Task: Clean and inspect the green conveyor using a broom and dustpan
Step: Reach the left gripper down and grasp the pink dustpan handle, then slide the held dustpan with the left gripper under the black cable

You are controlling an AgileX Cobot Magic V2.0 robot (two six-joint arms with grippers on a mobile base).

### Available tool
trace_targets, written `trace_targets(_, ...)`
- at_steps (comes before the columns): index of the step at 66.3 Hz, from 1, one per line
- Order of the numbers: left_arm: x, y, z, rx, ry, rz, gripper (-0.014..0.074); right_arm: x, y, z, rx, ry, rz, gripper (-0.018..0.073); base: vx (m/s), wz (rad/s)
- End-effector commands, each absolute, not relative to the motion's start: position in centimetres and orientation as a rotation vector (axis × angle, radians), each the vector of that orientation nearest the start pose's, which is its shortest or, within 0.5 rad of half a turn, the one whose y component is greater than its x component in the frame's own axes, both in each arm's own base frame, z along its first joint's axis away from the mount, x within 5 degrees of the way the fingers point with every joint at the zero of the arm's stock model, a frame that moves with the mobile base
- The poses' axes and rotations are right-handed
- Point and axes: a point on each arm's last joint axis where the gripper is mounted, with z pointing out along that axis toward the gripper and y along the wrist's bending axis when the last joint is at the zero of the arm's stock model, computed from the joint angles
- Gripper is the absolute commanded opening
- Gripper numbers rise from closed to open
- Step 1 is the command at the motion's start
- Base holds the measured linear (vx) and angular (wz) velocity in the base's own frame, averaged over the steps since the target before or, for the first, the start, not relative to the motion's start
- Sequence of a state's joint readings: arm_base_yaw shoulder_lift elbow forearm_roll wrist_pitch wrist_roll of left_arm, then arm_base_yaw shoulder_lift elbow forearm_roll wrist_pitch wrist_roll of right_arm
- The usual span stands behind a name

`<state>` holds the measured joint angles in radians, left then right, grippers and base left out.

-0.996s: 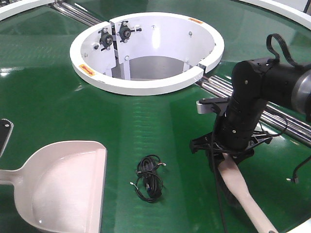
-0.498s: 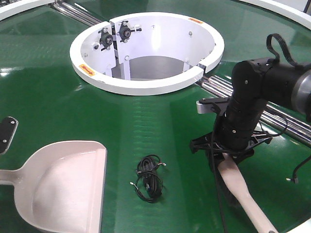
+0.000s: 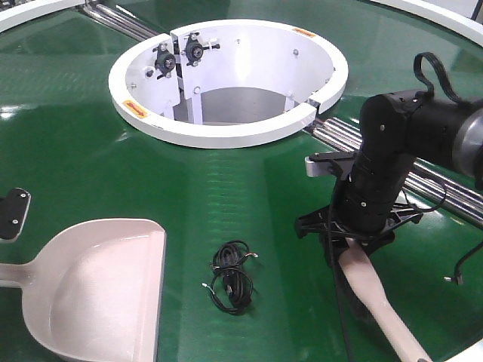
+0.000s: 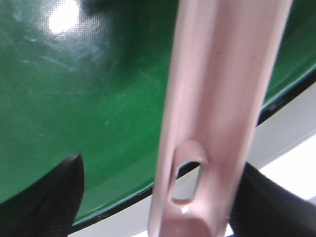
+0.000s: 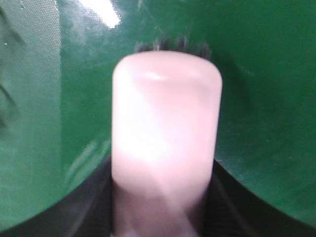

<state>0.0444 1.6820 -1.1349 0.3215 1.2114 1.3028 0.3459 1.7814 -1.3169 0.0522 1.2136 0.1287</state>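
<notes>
In the front view the green conveyor (image 3: 90,143) fills the frame, with its white ring-shaped hub (image 3: 226,134) at upper centre and silver rollers (image 3: 341,140) running toward the right edge. The dustpan (image 3: 98,290) is seen lying flat on the belt at lower left, its handle leading off the left edge. In the left wrist view that handle is framed by the left gripper (image 4: 159,195). The jaws are spread, with a strip of green belt visible between the left finger (image 4: 49,197) and the handle, so nothing is clamped. At right of the front view the right gripper (image 3: 352,243) is pointed down and closed on the broom (image 3: 377,302), whose handle slants toward the lower right corner. In the right wrist view the broom's pale back is held between the dark fingers, and bristles (image 5: 173,46) are seen past its rounded end. A small coil of black cable (image 3: 230,279) lies on the belt between dustpan and broom, apart from both.
</notes>
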Motion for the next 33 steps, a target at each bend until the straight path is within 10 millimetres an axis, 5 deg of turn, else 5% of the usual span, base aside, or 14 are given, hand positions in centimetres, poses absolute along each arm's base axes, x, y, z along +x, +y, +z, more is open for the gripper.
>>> trace_targets(1,29.23,4.22,23.61,2.089,2.654,0.333,0.0507,31.21,11.68,25.23,-0.321,3.089,0.088,-0.0008,0.00,0.00)
trace_targets(16,29.23,4.22,23.61,2.024,2.697,0.342,0.0393,31.20,11.68,25.23,-0.322,3.090,0.088,-0.0008,0.00,0.00)
trace_targets(33,29.20,4.20,23.69,2.022,2.695,0.346,0.0115,31.20,11.68,25.23,-0.322,3.090,0.088,-0.0008,0.00,0.00)
